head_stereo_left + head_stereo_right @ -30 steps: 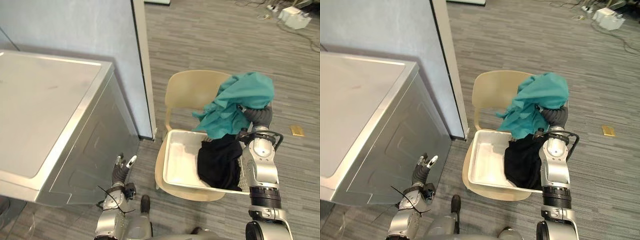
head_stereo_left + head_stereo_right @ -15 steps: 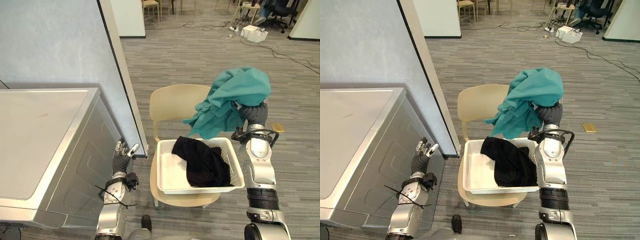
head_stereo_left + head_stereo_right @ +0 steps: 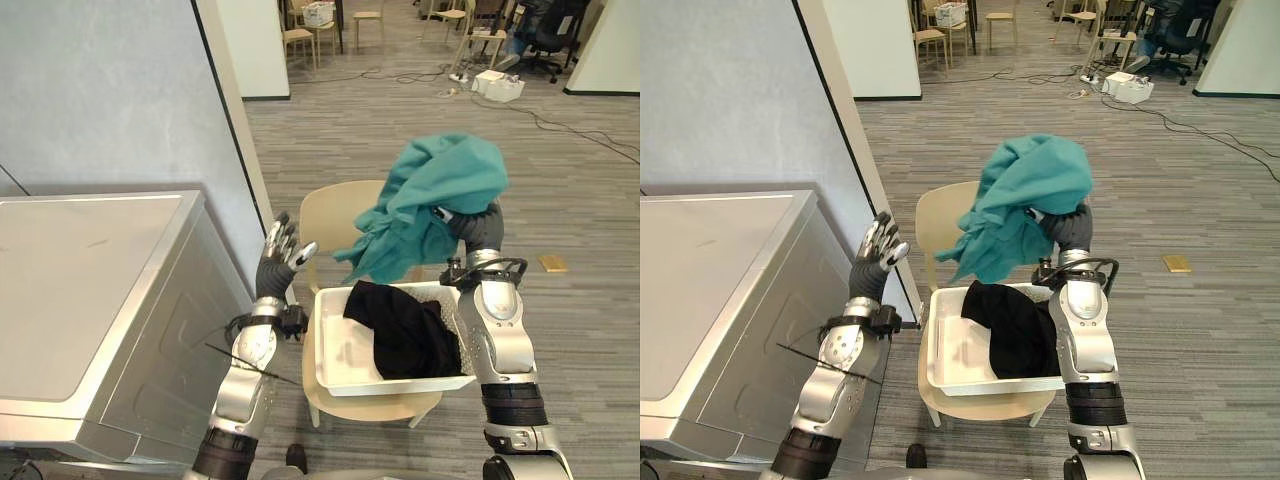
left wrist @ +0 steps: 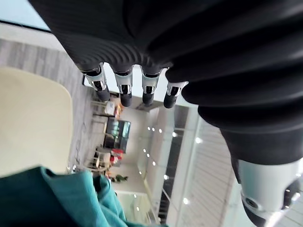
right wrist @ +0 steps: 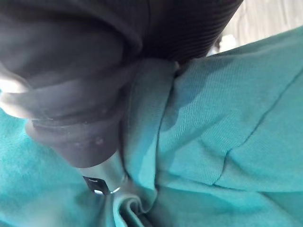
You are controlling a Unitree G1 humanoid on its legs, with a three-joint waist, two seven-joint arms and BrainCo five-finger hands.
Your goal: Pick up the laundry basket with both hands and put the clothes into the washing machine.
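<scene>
— Right hand [image 3: 482, 226]: what has it got?
— The teal garment [image 3: 432, 195], bunched over it and hanging from it. The cloth covers much of the hand, but I can tell that it clamps, not merely carries. A second ago the garment's tail touched the black garment [image 3: 402, 335]; now it hangs clear above the laundry basket [image 3: 335, 352].
— And the left hand [image 3: 279, 257]?
— Open, straight and empty. It was low by the washing machine [image 3: 95, 290] front; now it stands level with the chair [image 3: 328, 212] back.
— Meaning?
— I judge one piece is free to carry across. The basket sits on the chair, unheld, with the black piece inside. No opening shows on the machine.
— Textures?
— The teal is soft, seamed jersey, crumpled; the black is limp and matte. The basket is rigid white plastic, rectangular, one wall perforated. The chair is a pale moulded shell, rounded. The machine is silver-grey sheet metal, flat-topped, its side pressed in panels.
</scene>
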